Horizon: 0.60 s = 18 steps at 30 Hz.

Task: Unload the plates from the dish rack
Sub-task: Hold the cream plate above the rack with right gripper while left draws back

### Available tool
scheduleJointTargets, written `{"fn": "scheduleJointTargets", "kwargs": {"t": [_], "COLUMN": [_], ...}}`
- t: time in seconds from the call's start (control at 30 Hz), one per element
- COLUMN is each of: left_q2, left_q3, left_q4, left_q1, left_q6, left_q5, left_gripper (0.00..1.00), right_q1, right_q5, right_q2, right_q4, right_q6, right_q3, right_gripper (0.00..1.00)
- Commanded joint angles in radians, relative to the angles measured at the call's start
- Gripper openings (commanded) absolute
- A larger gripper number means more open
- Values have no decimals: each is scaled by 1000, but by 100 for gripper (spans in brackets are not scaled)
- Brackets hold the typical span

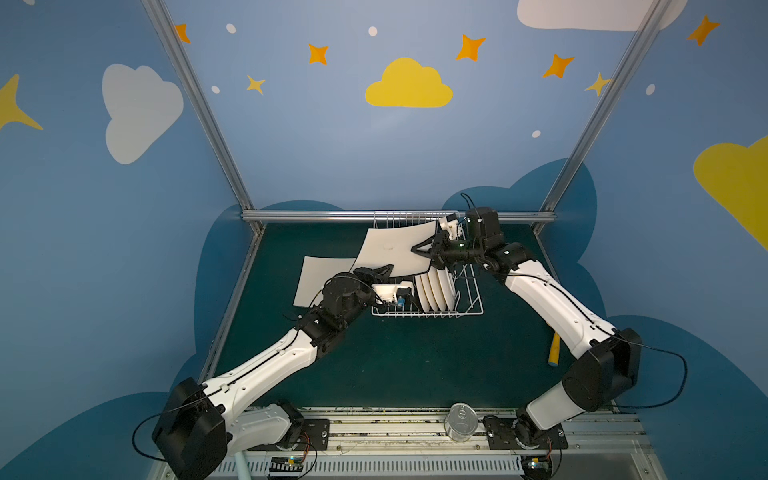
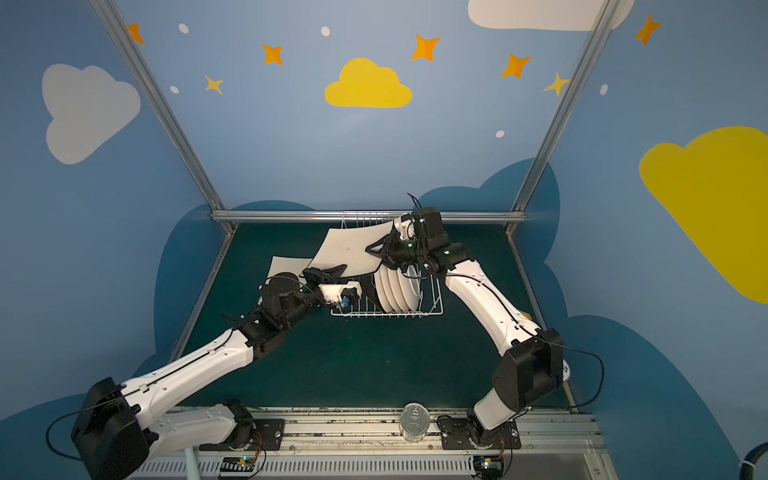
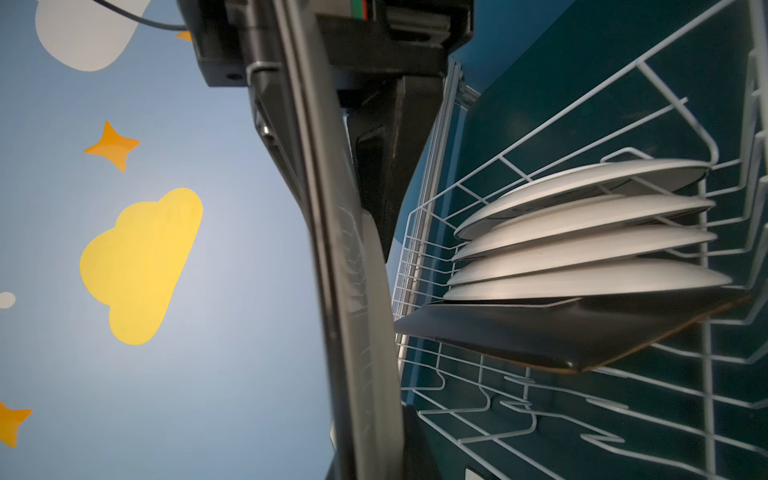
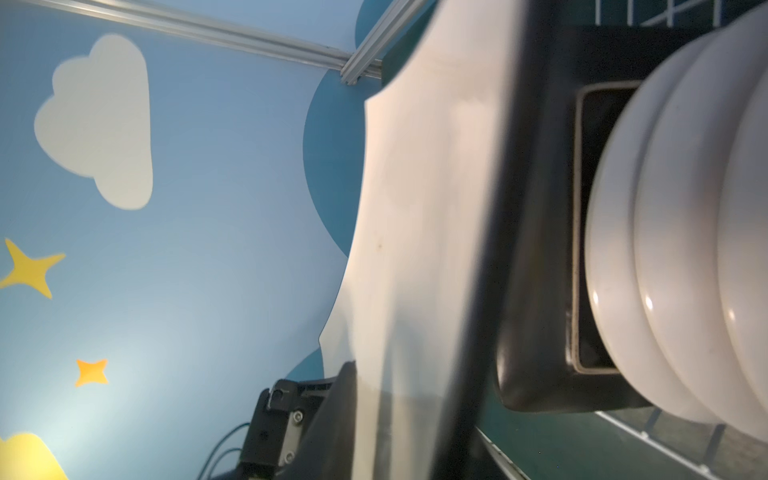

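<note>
A large cream square plate (image 1: 395, 249) (image 2: 353, 249) hangs tilted above the white wire dish rack (image 1: 469, 308) (image 2: 432, 311). My left gripper (image 1: 384, 270) is shut on its near left edge. My right gripper (image 1: 424, 251) pinches its right edge, one finger on each face. The left wrist view shows this plate edge-on (image 3: 365, 332); in the right wrist view its cream face (image 4: 415, 208) fills the middle. Several round white plates (image 1: 434, 291) (image 3: 582, 249) stand upright in the rack beside a black square plate (image 3: 561, 332) (image 4: 540, 291). Another cream square plate (image 1: 320, 278) lies flat on the table, left of the rack.
A yellow-handled tool (image 1: 555, 349) lies on the green table by the right arm. A clear container (image 1: 459, 419) stands on the front rail. The aluminium frame bar (image 1: 332, 215) runs just behind the rack.
</note>
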Motion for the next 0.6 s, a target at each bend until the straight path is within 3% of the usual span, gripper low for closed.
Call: {"fn": "scheduleJointTargets", "kwargs": {"t": [0.0,0.13,0.27,0.43,0.47,0.53,0.57], "left_q2": [-16,-1,15,21,19,15,14], "left_q3": [42,47,55,51,49,44,41], "left_q4": [203,202,207,205,203,203,200], "left_q1": [-3,0,3,10,12,16,18], "left_q6": [-2,-11,-29,-55,-59,-68,-72], "left_q5": [-21,-55,-90,-94,-95,-96,-99], "left_gripper": [3,4,12,31,37,67,77], "right_q1": [6,-5,-19,-45,-52,-62,-68], "right_q5": [-44,-65,-74,-97,-105,-118,-122], "right_q2": [-1,-7,-25,-49,-53,-59,-63], "right_q4": [15,33,77,189,213,275,303], "right_q6": [-27,-24,-4,66,83,124,142], "right_q3": [29,26,4,-48,-55,-74,-81], "right_gripper": [18,0,0,0,0,0,0]}}
